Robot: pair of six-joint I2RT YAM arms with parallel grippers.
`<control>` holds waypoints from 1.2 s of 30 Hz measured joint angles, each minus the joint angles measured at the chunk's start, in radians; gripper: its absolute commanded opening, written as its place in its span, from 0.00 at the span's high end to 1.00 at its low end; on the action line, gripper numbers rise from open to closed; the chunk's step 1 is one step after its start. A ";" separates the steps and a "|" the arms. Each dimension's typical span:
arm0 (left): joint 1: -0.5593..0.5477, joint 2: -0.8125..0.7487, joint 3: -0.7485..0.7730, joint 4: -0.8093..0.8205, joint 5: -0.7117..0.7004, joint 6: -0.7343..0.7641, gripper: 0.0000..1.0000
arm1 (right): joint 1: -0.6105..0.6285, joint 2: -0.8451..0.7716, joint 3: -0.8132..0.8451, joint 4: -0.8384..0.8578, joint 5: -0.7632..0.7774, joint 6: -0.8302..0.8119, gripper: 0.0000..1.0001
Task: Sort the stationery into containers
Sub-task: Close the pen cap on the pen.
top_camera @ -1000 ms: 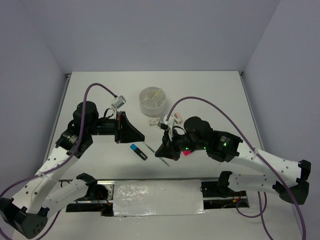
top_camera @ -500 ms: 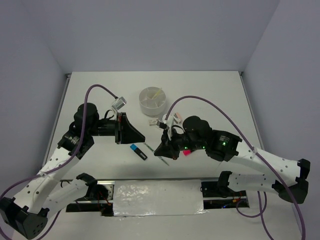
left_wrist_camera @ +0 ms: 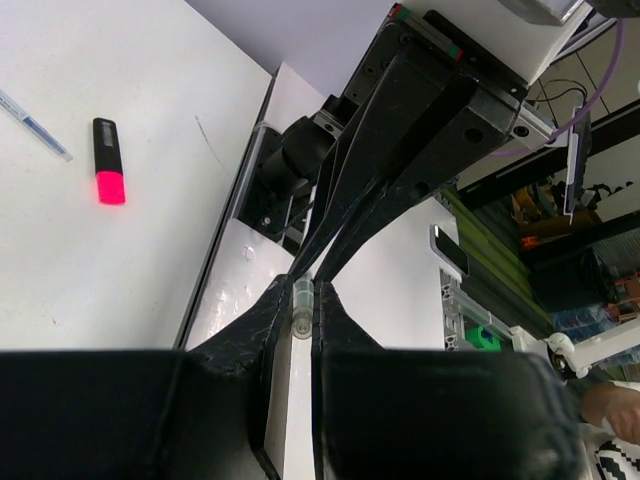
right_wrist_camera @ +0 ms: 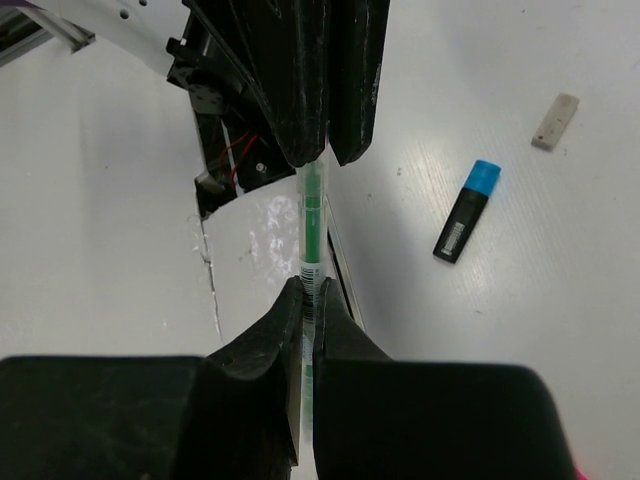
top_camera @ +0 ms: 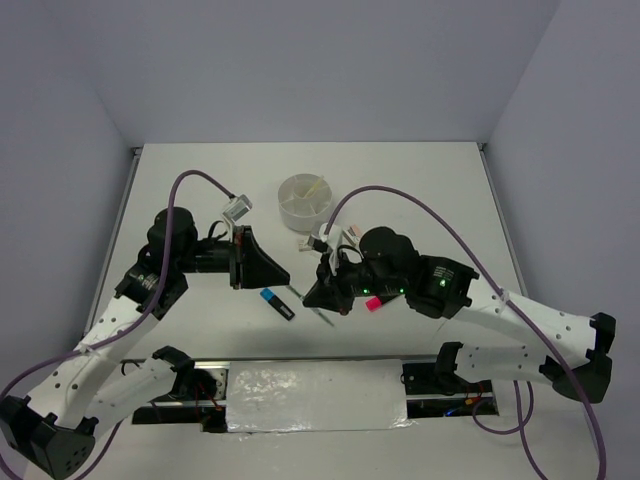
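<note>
White table (top_camera: pixel 430 190), 12 o'clock: thin yellow pen (top_camera: pixel 316 185) in round white cup (top_camera: pixel 298 218); left gripper (left_wrist_camera: pixel 300 298), right gripper (right_wrist_camera: pixel 308 297) clamp thin green pen (right_wrist_camera: pixel 311 212); blue-and-black highlighter (top_camera: pixel 277 303) loose.

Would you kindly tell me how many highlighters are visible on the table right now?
2. The blue-and-black highlighter lies in the open near the front centre. The pink-and-black highlighter lies to its right, partly covered by the right arm, which may hide others.

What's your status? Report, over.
Right gripper shut on green pen. Left gripper shut on its other end. Cup beyond them, path looks open. Blue highlighter lies nearby.
</note>
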 measured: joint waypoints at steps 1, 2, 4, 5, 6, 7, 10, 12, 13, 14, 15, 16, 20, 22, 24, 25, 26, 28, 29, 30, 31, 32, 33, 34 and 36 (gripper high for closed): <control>0.000 0.000 0.000 -0.001 -0.001 0.002 0.82 | 0.000 0.002 0.002 0.000 0.001 0.000 1.00; 0.000 0.000 0.000 -0.002 -0.003 0.003 0.79 | 0.000 0.003 0.005 0.000 0.003 0.000 1.00; 0.000 0.000 0.000 -0.004 -0.007 0.006 0.68 | 0.000 0.007 0.010 0.000 0.008 0.001 1.00; 0.001 0.000 0.000 -0.008 -0.008 0.008 0.57 | 0.000 0.008 0.013 0.000 0.010 0.001 1.00; 0.001 0.000 0.000 -0.012 -0.009 0.014 0.49 | 0.000 0.009 0.014 0.004 0.014 0.002 1.00; 0.000 0.000 0.000 -0.022 -0.009 0.018 0.36 | 0.000 0.009 0.014 0.016 0.016 0.003 1.00; 0.000 -0.002 0.001 -0.044 -0.018 0.028 0.24 | 0.000 0.009 0.015 0.055 0.018 0.004 1.00; 0.000 -0.003 0.016 -0.074 -0.045 0.032 0.14 | 0.000 0.009 0.015 0.067 0.017 0.004 1.00; 0.000 -0.001 0.034 -0.092 -0.064 0.031 0.12 | 0.000 0.011 0.015 0.071 0.015 0.005 1.00; 0.000 0.001 0.053 -0.104 -0.079 0.032 0.07 | 0.000 0.014 0.015 0.075 0.014 0.007 1.00; 0.000 0.005 0.079 -0.109 -0.093 0.032 0.05 | 0.001 0.017 0.015 0.077 0.014 0.008 1.00; 0.000 0.009 0.104 -0.109 -0.104 0.029 0.04 | 0.002 0.020 0.015 0.078 0.015 0.008 1.00; 0.000 0.019 0.173 -0.063 -0.122 0.023 0.04 | 0.005 0.020 0.014 0.090 0.020 0.019 1.00; 0.000 0.021 0.175 -0.045 -0.128 0.023 0.03 | 0.005 0.014 0.013 0.102 0.028 0.027 1.00; 0.000 0.025 0.169 -0.040 -0.137 0.021 0.04 | 0.005 0.003 0.012 0.108 0.042 0.035 1.00; 0.000 0.026 0.161 -0.033 -0.139 0.019 0.04 | 0.005 -0.004 0.010 0.111 0.047 0.041 1.00; 0.000 0.024 0.150 -0.028 -0.142 0.018 0.04 | 0.005 -0.012 0.010 0.115 0.055 0.047 1.00; 0.000 0.022 0.133 -0.022 -0.149 0.008 0.03 | 0.005 -0.024 0.010 0.126 0.068 0.060 1.00; 0.000 0.021 0.128 -0.021 -0.152 0.003 0.03 | 0.005 -0.028 0.010 0.133 0.076 0.065 1.00; 0.000 0.019 0.123 -0.013 -0.155 -0.001 0.03 | 0.005 -0.033 0.009 0.139 0.085 0.073 1.00; 0.000 0.016 0.117 0.003 -0.156 -0.004 0.02 | 0.005 -0.037 0.009 0.144 0.090 0.080 1.00; 0.000 0.010 0.113 0.018 -0.156 -0.008 0.02 | 0.005 -0.040 0.008 0.151 0.095 0.086 1.00; 0.000 0.004 0.109 0.035 -0.156 -0.015 0.02 | 0.005 -0.046 0.006 0.162 0.098 0.093 1.00; 0.000 -0.001 0.109 0.050 -0.154 -0.024 0.03 | 0.005 -0.051 0.003 0.170 0.098 0.099 1.00; 0.000 -0.006 0.109 0.090 -0.149 -0.035 0.04 | 0.005 -0.062 0.002 0.180 0.106 0.111 1.00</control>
